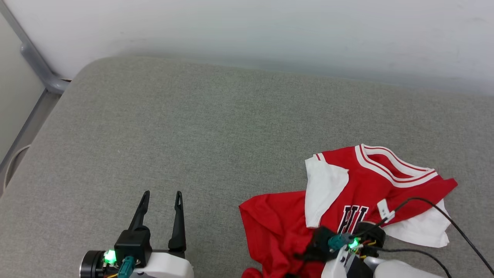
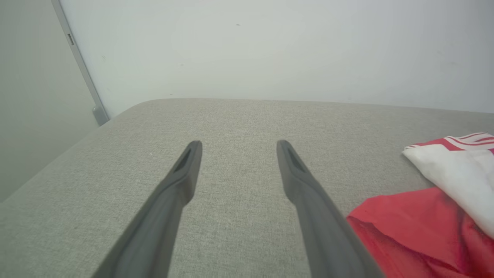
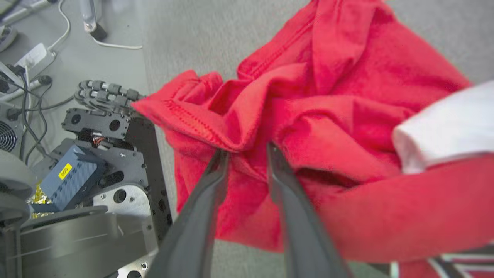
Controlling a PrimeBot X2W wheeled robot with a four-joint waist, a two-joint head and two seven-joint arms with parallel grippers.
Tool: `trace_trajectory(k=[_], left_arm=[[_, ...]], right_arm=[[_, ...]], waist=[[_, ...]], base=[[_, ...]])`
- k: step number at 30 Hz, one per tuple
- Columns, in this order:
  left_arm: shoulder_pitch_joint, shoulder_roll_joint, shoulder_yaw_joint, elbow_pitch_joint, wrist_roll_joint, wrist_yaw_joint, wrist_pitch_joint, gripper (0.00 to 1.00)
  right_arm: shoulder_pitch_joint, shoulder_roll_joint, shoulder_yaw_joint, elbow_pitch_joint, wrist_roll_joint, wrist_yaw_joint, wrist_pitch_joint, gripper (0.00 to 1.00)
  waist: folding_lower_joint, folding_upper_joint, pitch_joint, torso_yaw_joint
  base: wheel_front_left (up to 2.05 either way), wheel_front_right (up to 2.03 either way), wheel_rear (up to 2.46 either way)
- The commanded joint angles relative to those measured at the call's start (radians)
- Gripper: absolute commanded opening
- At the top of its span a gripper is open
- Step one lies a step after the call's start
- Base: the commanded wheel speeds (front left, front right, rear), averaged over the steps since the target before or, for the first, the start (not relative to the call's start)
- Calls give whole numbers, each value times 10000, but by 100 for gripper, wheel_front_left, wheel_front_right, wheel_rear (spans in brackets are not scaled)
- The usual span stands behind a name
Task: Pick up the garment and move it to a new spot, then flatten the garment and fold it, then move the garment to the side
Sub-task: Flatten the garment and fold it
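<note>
Found red jersey (image 1: 368, 183) crumpled at grey cushion's (image 1: 193, 131) near edge, lettering partly covered. Noted right hand (image 3: 249, 148) narrow, tips buried in a red fold; cannot tell grip. Noted left hand (image 1: 162, 196) wide, empty, above cushion.

"HI" in black, white-edged, on the garment (image 1: 366, 185) front

Grey cushion (image 1: 193, 135) below pale wall (image 1: 270, 27)

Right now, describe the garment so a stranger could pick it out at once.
Look at the broad grey cushion below the pale wall; toward its near right side lies a crumpled garment. It is the one red thing there, with white short sleeves, a red-white striped collar and black white-edged letters.
</note>
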Motion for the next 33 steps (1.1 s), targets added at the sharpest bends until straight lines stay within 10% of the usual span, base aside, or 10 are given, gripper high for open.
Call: trace_trajectory(k=[1, 15, 26, 33], left_arm=[[134, -4, 52, 12, 60, 18, -26, 100], [593, -6, 228, -176, 173, 29, -26, 100], [563, -6, 226, -290, 277, 55, -26, 100], [268, -3, 179, -342, 309, -37, -26, 100]], right_arm=[[-119, 39, -152, 20, 102, -13, -327, 100], [398, -1801, -5489, -1164, -809, -13, -1133, 100], [2394, -3138, -8497, -1507, -574, -14, 2917, 100], [2964, -2681, -9139, -1110, -334, -13, 4793, 100]], waist=[[0, 0, -124, -57], [0, 0, -657, -629], [0, 0, -539, -768], [0, 0, -105, -617]], base=[[0, 0, 0], [0, 0, 0], [0, 0, 0], [0, 0, 0]])
